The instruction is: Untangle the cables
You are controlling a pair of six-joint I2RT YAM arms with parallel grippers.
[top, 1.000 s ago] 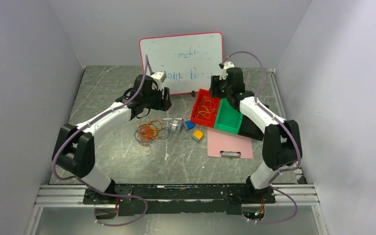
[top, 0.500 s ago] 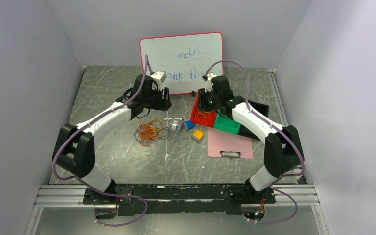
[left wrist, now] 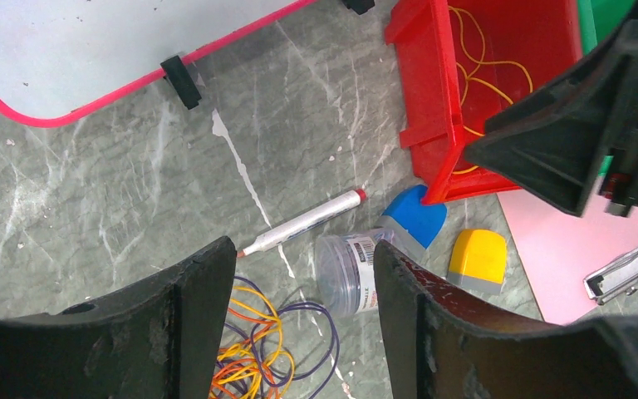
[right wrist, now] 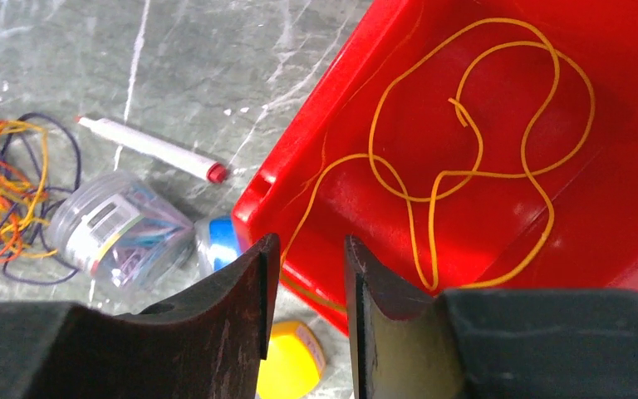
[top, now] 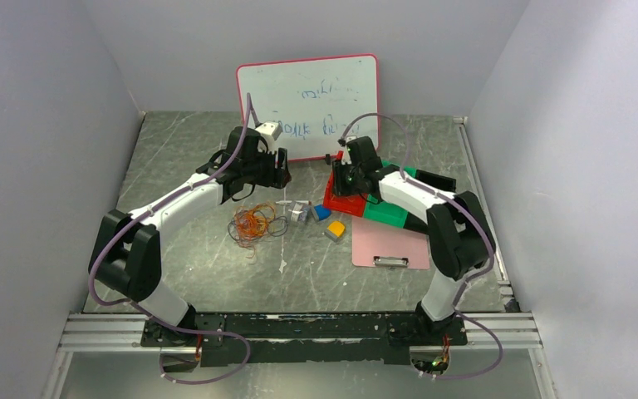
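My left pincer (left wrist: 299, 249) gaped empty over the cables (left wrist: 253, 366), my right pincer (right wrist: 309, 245) hung narrowly parted, empty; I judged one outer loop best nipped.

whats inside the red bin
One yellow cable lies looped on the floor of the red bin. The right gripper covers the bin's far and middle part in the view from above.

Pink-framed white dry-erase board (top: 307, 96) standing upright at the rear, faint blue handwriting in two rows, not legible, small clear plastic jar (left wrist: 349, 270) lying on its side, white printed label with barcode-like stripes, characters too small to read, no other markings readable.
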